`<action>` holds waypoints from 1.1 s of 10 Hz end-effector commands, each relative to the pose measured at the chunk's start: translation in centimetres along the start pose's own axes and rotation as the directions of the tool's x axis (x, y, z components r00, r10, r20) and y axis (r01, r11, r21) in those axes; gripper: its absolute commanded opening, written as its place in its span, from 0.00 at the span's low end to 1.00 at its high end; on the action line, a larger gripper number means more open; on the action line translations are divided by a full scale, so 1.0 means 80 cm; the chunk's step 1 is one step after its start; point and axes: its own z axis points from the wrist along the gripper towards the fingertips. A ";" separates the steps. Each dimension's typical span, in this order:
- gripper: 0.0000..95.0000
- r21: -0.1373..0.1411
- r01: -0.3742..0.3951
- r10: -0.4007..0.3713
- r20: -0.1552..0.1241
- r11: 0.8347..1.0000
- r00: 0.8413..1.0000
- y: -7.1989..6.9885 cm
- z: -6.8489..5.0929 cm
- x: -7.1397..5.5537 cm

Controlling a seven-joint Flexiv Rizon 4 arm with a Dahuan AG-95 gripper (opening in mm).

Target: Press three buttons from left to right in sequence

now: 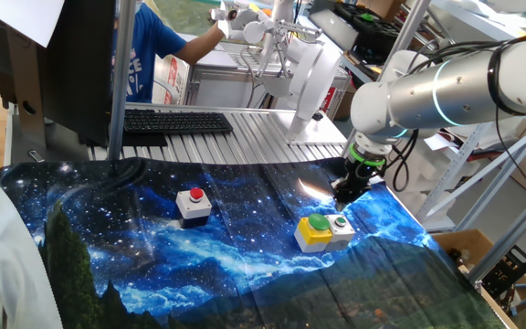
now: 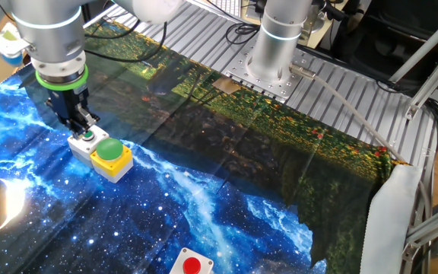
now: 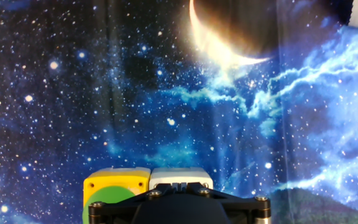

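Nearest to us in the one fixed view sits the large green dome button [image 1: 319, 223] on its yellow box, with the small green cap button [image 1: 341, 221] on its white box touching it on the right. Left of that pair and well apart from it, the red button [image 1: 195, 194] stands on a grey-white box. All three rest on the starry cloth [image 1: 153, 247] that covers the table.

Just behind the white box, the gripper [image 1: 347, 192] hangs from the silver arm [image 1: 446, 87], pointing down at the cloth. In the other fixed view we see the gripper [image 2: 82, 125] right over the small green cap button [image 2: 88, 136], its tip at or just above the cap; we cannot tell whether it touches. The green dome [image 2: 109, 148] lies just beside it, and the red button [image 2: 192, 266] sits at the bottom edge of that view.

The hand view shows the yellow box [image 3: 115, 182] and the white box [image 3: 180, 177] side by side directly under the hand's black body. We cannot tell whether the fingers are spread or pressed together.

Farther back, a black keyboard [image 1: 176, 121] lies on the ribbed metal table [image 1: 245, 137], and a person in a blue shirt [image 1: 149, 50] stands beyond it.
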 end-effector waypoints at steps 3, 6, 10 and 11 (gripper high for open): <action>0.00 -0.005 -0.016 0.016 0.003 1.000 1.000 0.002 0.002 -0.002; 0.00 -0.009 -0.040 0.040 0.016 0.999 0.999 0.003 0.002 -0.002; 0.00 -0.028 -0.022 0.023 0.020 0.999 1.000 0.010 0.002 0.003; 0.00 -0.027 -0.020 0.020 0.019 0.999 1.000 0.010 0.001 0.003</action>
